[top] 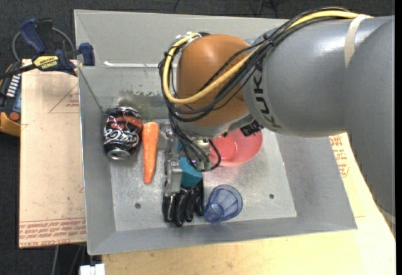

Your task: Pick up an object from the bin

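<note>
On the tool: black gripper with several fingers. It reaches toward the near wall.
The dull surface is probably not slippery.
A single lobe could slip out.
Gripper: black fingers sit beside the blue cup, at or very near contact. Open or closed: cannot tell.
Teal piece: teal block [189,174] at the tool's right side. I cannot tell whether it is a tool part or a loose item.
Near neighbours: blue translucent cup [223,203] just right of the fingers, touching or nearly so. Pink bowl [244,145] farther right, partly under the arm.
Left side: carrot [149,151] lying near-to-far. A crushed dark can [122,133] lies beside it on its left.
Arm pose: grey arm [320,79] enters from the right and crosses the bin's far right. The orange cover [210,82] sits above centre with yellow and black cables [188,101] looped round it. The tool points down toward the near wall.
Risk (judged): the cup may be nudged or caught up in the pinch.
</note>
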Available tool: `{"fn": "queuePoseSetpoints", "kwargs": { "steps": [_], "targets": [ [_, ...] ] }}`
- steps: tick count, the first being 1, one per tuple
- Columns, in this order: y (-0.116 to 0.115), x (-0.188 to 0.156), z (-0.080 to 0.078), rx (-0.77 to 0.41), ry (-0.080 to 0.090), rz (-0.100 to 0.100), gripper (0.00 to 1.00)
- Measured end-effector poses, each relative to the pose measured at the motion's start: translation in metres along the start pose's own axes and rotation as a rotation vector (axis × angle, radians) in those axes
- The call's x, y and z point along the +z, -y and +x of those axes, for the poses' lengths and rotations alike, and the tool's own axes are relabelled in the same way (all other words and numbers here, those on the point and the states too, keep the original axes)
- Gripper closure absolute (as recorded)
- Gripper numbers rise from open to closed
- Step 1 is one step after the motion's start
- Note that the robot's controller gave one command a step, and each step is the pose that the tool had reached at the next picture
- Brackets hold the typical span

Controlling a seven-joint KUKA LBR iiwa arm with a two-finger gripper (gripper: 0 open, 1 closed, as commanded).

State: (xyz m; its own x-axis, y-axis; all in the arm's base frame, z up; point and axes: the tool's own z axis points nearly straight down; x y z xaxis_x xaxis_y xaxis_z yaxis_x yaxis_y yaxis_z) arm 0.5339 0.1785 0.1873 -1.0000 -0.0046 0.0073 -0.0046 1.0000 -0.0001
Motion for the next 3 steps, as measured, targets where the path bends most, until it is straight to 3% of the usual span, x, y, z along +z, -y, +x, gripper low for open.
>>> {"fn": "queuePoseSetpoints", "kwargs": {
  "steps": [1, 2, 3],
  "targets": [
    [0.001, -0.005, -0.002, 0.005, 0.007, -0.001, 0.00],
    [-0.014, 0.070, -0.044, -0.440, 0.012, -0.002, 0.00],
    [-0.024, 0.069, -0.065, -0.353, 0.007, -0.002, 0.00]
  ]
}}
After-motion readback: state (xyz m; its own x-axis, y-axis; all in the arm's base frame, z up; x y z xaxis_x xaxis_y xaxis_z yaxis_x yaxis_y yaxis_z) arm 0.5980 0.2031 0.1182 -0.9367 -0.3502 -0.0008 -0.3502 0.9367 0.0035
